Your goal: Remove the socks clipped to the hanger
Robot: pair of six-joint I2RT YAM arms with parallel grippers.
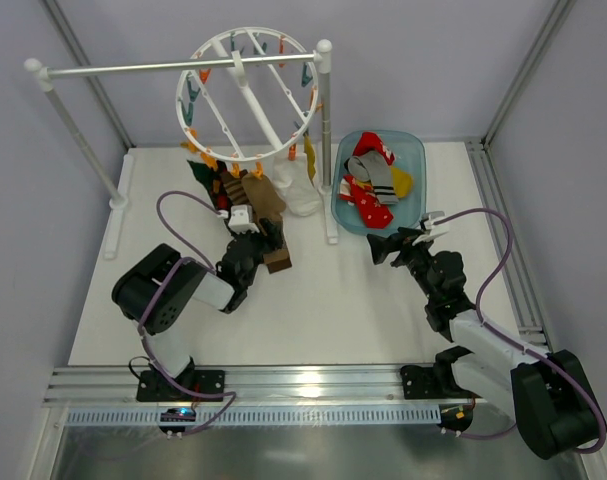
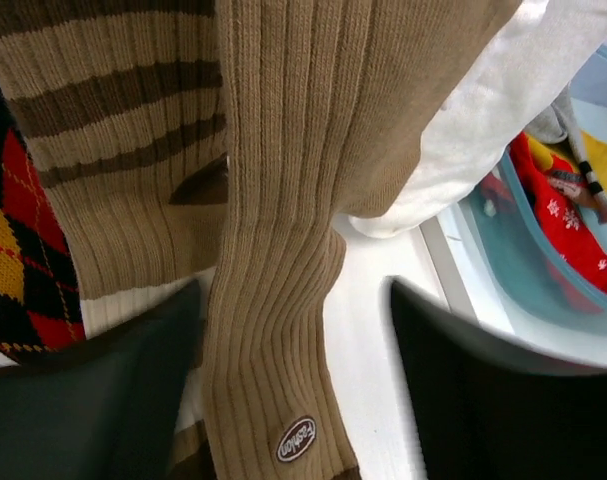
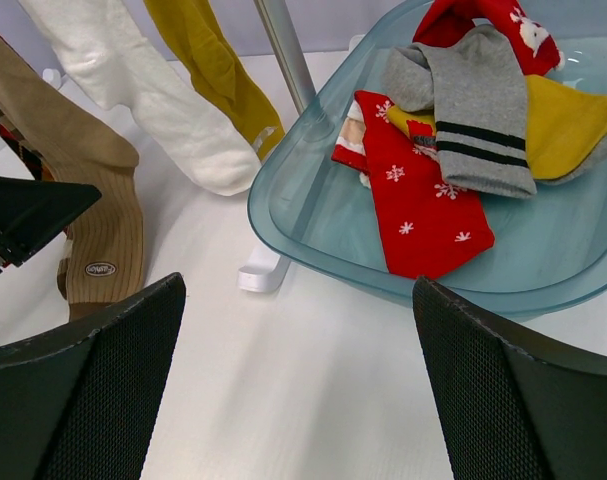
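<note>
The white wheel-shaped hanger [image 1: 245, 95] hangs from a rail at the back. From its lower clips hang an argyle sock [image 1: 202, 173], a brown-and-tan striped sock [image 1: 255, 195], a white sock [image 1: 301, 192] and a yellow sock [image 1: 309, 158]. My left gripper [image 1: 271, 240] is open around the tan ribbed sock [image 2: 273, 300]. Its left finger [image 2: 93, 390] lies against the fabric, and a gap of table shows before the right finger [image 2: 503, 400]. My right gripper [image 1: 383, 246] is open over bare table near the basin, with nothing between its fingers [image 3: 83, 390].
A teal basin [image 1: 415, 152] at the back right holds loose socks: a red snowflake one [image 3: 423, 200], a grey striped one [image 3: 473, 110] and a yellow one [image 3: 568, 120]. The rail's right post [image 1: 325, 120] and its foot [image 3: 263, 272] stand between the hanging socks and the basin.
</note>
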